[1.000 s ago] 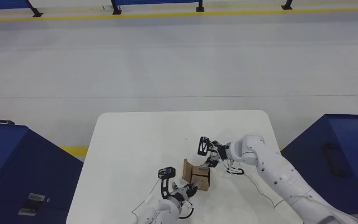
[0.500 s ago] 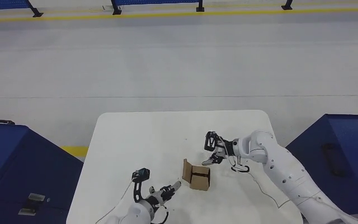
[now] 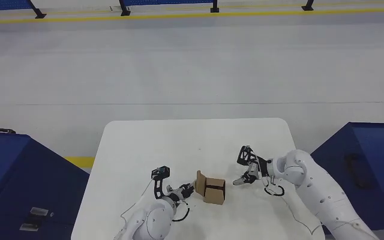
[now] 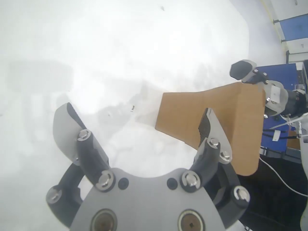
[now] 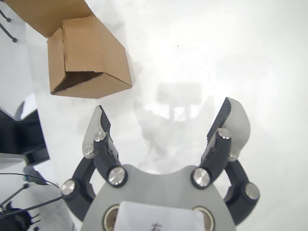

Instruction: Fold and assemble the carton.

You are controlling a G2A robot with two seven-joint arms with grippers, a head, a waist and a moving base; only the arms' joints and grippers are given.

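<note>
The brown carton (image 3: 213, 189) lies on its side on the white table (image 3: 156, 150), partly folded, with one flap sticking up on its left end. My left gripper (image 3: 187, 191) sits just left of that flap and is open. In the left wrist view the flap of the carton (image 4: 180, 116) rises behind one fingertip (image 4: 210, 123), and nothing lies between the fingers of the left gripper (image 4: 137, 123). My right gripper (image 3: 242, 179) hangs open a short way right of the carton, apart from it. The right wrist view shows the carton (image 5: 91, 61) with its open end dark, beyond the empty right gripper (image 5: 163, 111).
Blue cabinets stand to the left (image 3: 30, 180) and right (image 3: 354, 150) of the table. A black cable loop (image 3: 275, 191) hangs from the right arm. The far half of the table is bare white surface.
My left gripper swung left and came back beside the flap. The right gripper drew back to the right, away from the carton. The carton stayed put.
</note>
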